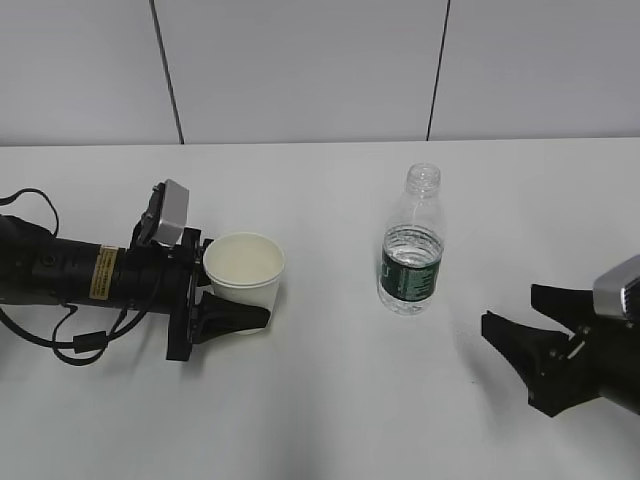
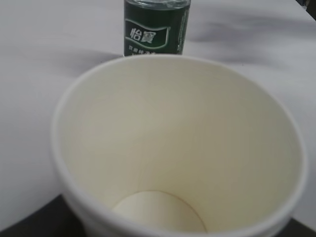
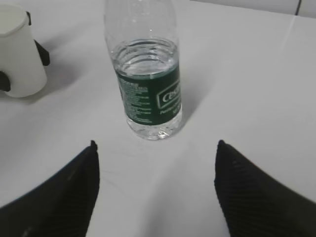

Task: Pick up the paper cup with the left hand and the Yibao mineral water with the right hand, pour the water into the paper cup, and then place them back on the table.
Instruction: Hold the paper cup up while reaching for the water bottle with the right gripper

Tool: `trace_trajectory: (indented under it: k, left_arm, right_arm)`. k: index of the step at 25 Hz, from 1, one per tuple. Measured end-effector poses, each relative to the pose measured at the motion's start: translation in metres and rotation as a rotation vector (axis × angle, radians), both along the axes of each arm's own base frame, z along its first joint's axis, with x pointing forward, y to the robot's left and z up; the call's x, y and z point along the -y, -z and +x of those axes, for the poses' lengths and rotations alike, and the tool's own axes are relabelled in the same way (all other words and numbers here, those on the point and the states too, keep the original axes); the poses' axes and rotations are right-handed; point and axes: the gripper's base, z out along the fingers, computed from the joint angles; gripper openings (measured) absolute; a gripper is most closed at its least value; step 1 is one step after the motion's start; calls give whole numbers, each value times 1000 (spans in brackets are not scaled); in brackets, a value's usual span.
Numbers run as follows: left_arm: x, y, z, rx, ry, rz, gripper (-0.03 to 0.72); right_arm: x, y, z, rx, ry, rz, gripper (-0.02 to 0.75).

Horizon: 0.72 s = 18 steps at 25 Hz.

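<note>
Exterior view: the left hand has its fingers clasped around the empty paper cup, which stands upright on the white table. The capless Yibao mineral water, partly filled, stands upright right of the cup, well apart. The right hand, jaws spread wide and empty, faces the bottle from nearby without touching it.

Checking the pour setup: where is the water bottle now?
The Yibao mineral water stands upright right of centre, between the paper cup and the right hand.
</note>
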Motion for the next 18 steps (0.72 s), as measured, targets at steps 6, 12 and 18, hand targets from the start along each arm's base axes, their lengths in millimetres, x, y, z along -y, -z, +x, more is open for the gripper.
trace_trajectory:
  k: [6,12,18]
  left_arm:
    - [0,0,0,0,0,0,419]
    - [0,0,0,0,-3,-1,416]
    - [0,0,0,0,-4,-2,414]
  right_arm:
    - [-1,-6,15,80,-33,-45,568]
    - [-1,-2,32,94,-36,-49,568]
    - [-1,6,48,90,-38,-51,568]
